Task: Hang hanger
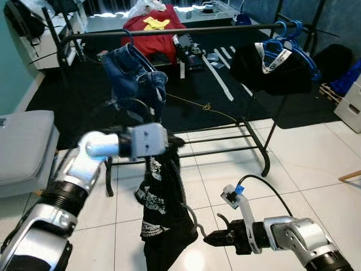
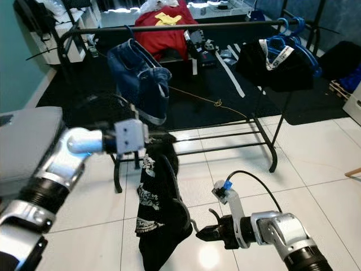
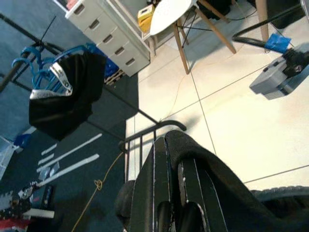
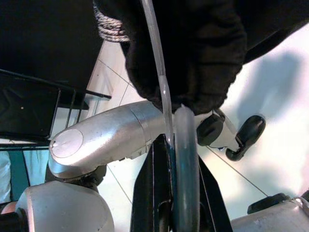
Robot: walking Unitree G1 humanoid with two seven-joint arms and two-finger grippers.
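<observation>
Right claw pinches one hanger; left claw holds one black garment.

Left wrist view: left gripper, 2 black fingers close together, black garment draped over and between them. Beyond: white tiled floor meeting dark carpet. Black rack foot bar curves at the tile edge. Black garment on blue hangers hangs from a dark rail. White drawer unit near wooden chair legs. Grey box with blue tag and black cable. White strips and yellow cord lie on carpet
</observation>
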